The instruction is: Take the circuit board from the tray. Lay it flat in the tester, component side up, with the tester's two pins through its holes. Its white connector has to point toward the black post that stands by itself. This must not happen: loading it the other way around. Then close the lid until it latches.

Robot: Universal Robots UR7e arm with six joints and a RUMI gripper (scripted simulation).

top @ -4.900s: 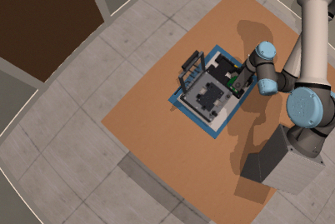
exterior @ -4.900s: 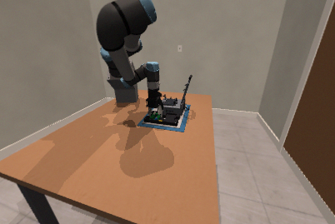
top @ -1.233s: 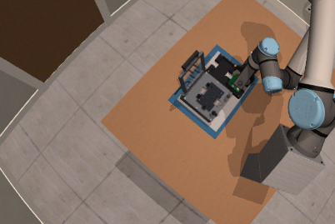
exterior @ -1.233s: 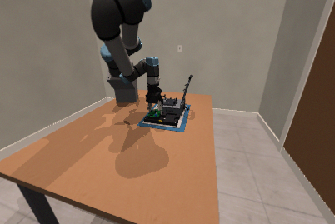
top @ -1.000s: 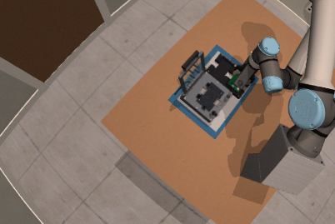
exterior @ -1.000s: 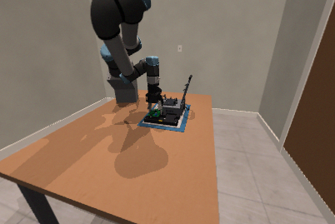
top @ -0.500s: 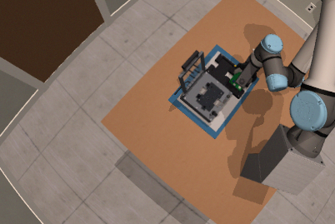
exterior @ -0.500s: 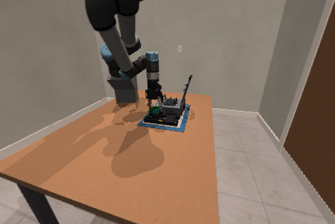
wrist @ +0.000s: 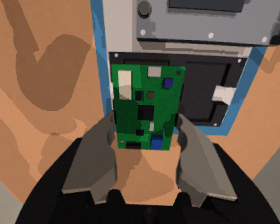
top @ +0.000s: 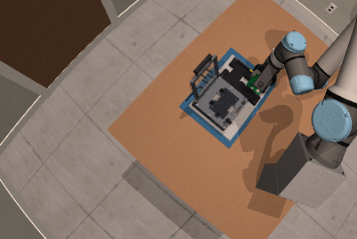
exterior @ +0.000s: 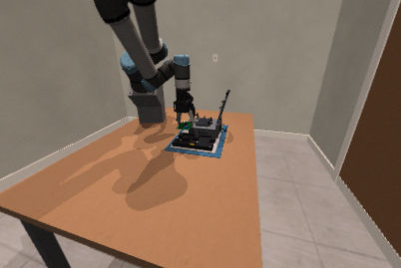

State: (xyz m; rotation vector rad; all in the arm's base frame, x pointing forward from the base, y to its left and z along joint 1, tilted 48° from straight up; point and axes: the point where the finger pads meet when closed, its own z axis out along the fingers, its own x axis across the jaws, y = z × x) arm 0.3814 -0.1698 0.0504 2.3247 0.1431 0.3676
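Observation:
The green circuit board [top: 252,83] [exterior: 184,126] [wrist: 163,107] is held above the tray [exterior: 194,143] [wrist: 198,95], component side up. Its white connector [wrist: 125,86] is at the upper left of the board in the wrist view, toward the tester's side. My gripper [exterior: 186,124] [wrist: 145,112] is shut on the board's two long edges. The tester [top: 208,96] [exterior: 205,130] [wrist: 191,26] stands beside the tray. Its lid [top: 202,65] [exterior: 224,108] is raised open. A dark round part [wrist: 144,9] shows on the tester; I cannot tell whether it is the lone black post. The two pins cannot be made out.
The tester and tray stand on a blue-bordered mat [top: 229,144] [wrist: 102,65] on the orange-brown table [top: 178,148] [exterior: 150,186]. The raised lid stands up on the tester's side away from the arm's base [top: 311,179] [exterior: 151,109].

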